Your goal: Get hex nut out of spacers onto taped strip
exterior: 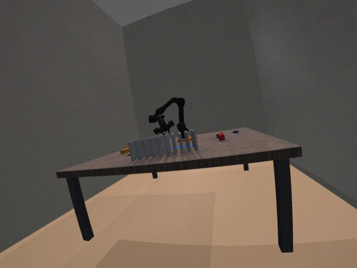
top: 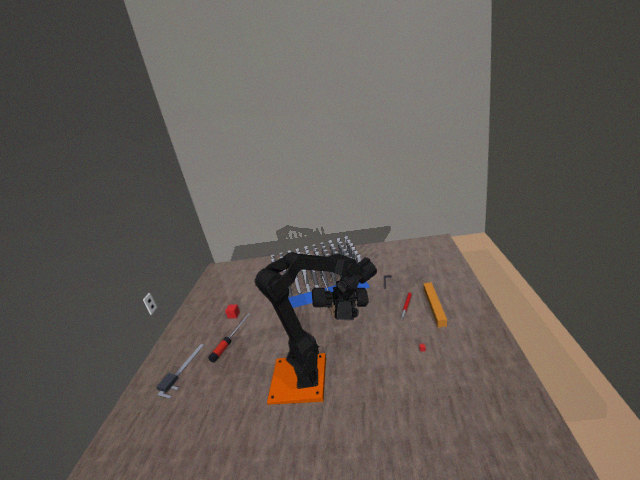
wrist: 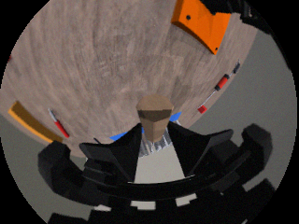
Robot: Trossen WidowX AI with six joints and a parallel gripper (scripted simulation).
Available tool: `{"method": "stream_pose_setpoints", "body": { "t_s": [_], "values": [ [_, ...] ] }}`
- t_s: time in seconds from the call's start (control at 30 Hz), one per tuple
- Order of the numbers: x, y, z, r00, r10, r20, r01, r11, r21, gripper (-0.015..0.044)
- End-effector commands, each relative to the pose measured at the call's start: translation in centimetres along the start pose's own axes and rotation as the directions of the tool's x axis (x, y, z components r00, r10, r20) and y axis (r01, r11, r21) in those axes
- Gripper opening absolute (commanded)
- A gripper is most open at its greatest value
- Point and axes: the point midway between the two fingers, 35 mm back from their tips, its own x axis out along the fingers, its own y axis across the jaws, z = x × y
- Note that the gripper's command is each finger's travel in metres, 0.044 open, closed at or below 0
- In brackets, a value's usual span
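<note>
1. The black claw [top: 334, 305] [exterior: 166, 133] [wrist: 153, 123] is closed on a tapered brown handle [top: 333, 311] [wrist: 155, 103], its fingers pressing on both sides; whatever the handle carries beyond them is too hidden to identify.
2. In the top view, the claw hangs right of the frame's centre line, below the middle, over the near side of the blue tape strip [top: 300, 300] [exterior: 184, 146] [wrist: 119, 136].
3. The metal spacers [top: 306, 281] [exterior: 146, 148] [wrist: 161, 146] stand in rows at the centre of the top view, just beyond the strip and partly behind the arm [top: 289, 315] [exterior: 181, 115].
4. The hex nut cannot be made out in any view, so its place cannot be told.
5. The arm rises from an orange base plate [top: 284, 393] [exterior: 190, 139] [wrist: 206, 37] at lower centre of the top view, on the wood-grained counter [top: 372, 413] [exterior: 230, 147] [wrist: 93, 70].
6. At the top view's lower left lie a caliper [top: 166, 382] [exterior: 235, 132] [wrist: 236, 68] and a red-and-black screwdriver [top: 220, 348] [wrist: 221, 82], with a red cube [top: 232, 311] [exterior: 221, 137] [wrist: 202, 109] above them.
7. Right of centre, a dark hex key [top: 385, 282], a red pen-like tool [top: 407, 303] [wrist: 61, 128] and a yellow-orange bar [top: 435, 304] [exterior: 124, 151] [wrist: 33, 122] lie apart; a tiny red cube [top: 422, 347] sits below them.
</note>
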Motion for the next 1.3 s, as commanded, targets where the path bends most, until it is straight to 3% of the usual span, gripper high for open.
{"method": "stream_pose_setpoints", "body": {
  "t_s": [0.0,0.43,0.53,1.13,1.27],
  "values": [
    [-1.8,-0.4,-1.6,1.0,0.01,-0.019,-0.01,1.0,-0.019,0.0],
    [-6.7,-2.7,-4.8,1.0,0.01,-0.02,-0.011,1.0,-0.018,0.0],
    [-5.6,-2.1,-3.9,1.0,0.005,0.001,-0.005,1.0,-0.02,0.0],
    [-6.7,1.1,-4.3,0.985,0.159,0.068,-0.098,0.836,-0.54,0.0],
    [-7.3,1.8,-5.0,0.973,0.223,0.065,-0.147,0.807,-0.572,0.0]
  ]
}}
